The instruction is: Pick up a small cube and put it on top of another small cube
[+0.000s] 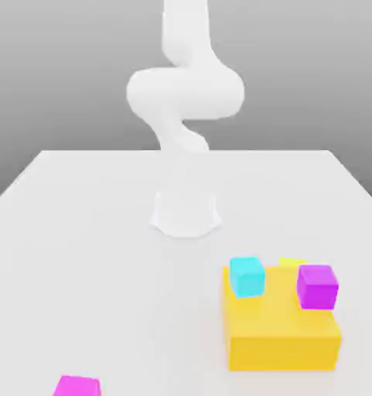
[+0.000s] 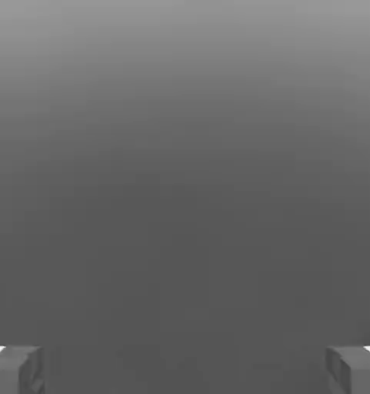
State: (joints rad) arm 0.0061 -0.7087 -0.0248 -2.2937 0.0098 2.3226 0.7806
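Observation:
In the exterior view a small cyan cube [image 1: 247, 276] and a small magenta cube [image 1: 318, 286] appear to rest on a large yellow block [image 1: 281, 332] at the front right. A small yellow cube [image 1: 291, 264] peeks out between them at the block's far edge. Another magenta cube [image 1: 76, 385] lies at the front left, cut off by the picture's edge. In the hand view my gripper [image 2: 185, 369] is open, its two grey fingertips [image 2: 18, 369] far apart with nothing between them, facing plain grey background.
The white arm [image 1: 185, 93] rises from its round base [image 1: 186, 213] at the middle of the white table [image 1: 80, 255] and bends up out of the picture. The table's far edge runs behind the base.

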